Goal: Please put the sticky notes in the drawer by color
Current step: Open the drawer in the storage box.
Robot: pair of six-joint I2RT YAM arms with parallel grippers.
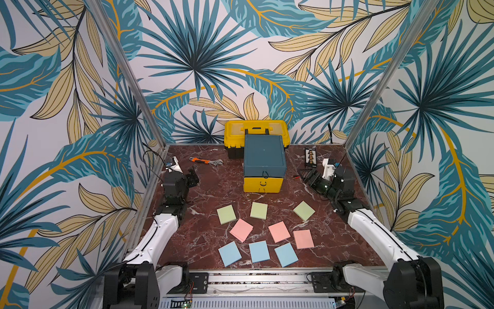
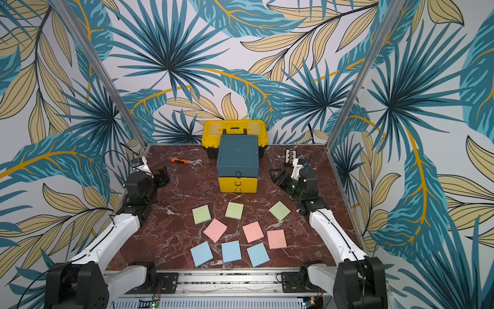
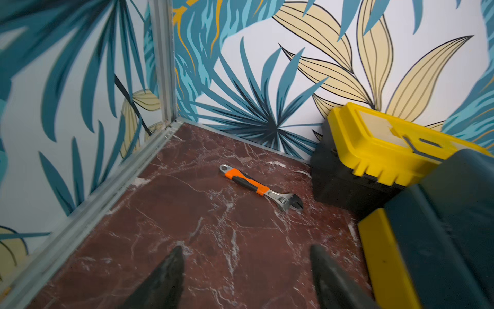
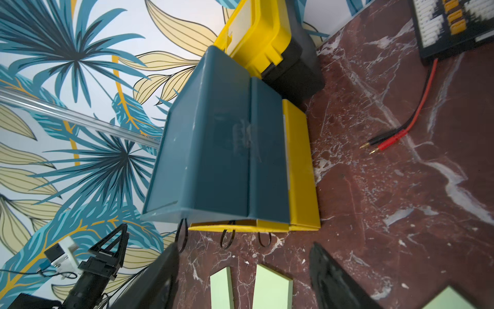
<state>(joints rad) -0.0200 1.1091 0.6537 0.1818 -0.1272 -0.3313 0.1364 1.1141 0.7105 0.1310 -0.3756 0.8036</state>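
No part of the sorting is done. All nine flat square paper sticky notes (image 1: 259,210) lie on the dark red marble tabletop (image 1: 208,192) in front of the small boxy three-drawer chest (image 1: 264,160), which has a dark teal top and upper drawer over two yellow lower drawers. The three light green pads (image 1: 226,214) lie nearest the chest, the three pink pads (image 1: 279,231) beyond them, and the three light blue pads (image 1: 259,251) farthest from it.

All the drawers appear shut, so opening one is judged to be the step in hand. The left gripper (image 1: 192,178) is held off the chest's left side. In its wrist view the jaws are seen apart with nothing between them. The right gripper (image 1: 307,175) is held off the chest's right side, likewise spread and empty.

A thin black cord loop (image 1: 263,183) on a drawer front would have to be pinched and drawn straight out. The chest may slide unless it is braced.

A yellow plastic toolbox with a black handle (image 1: 256,128) stands directly behind the chest. An orange-handled adjustable wrench (image 1: 205,161) lies behind and to the chest's left. A black card of small yellow and white parts (image 1: 310,156) and red and black test leads (image 4: 401,128) lie to its right, close to the right gripper. Nothing is seen between the chest's front and the pads.
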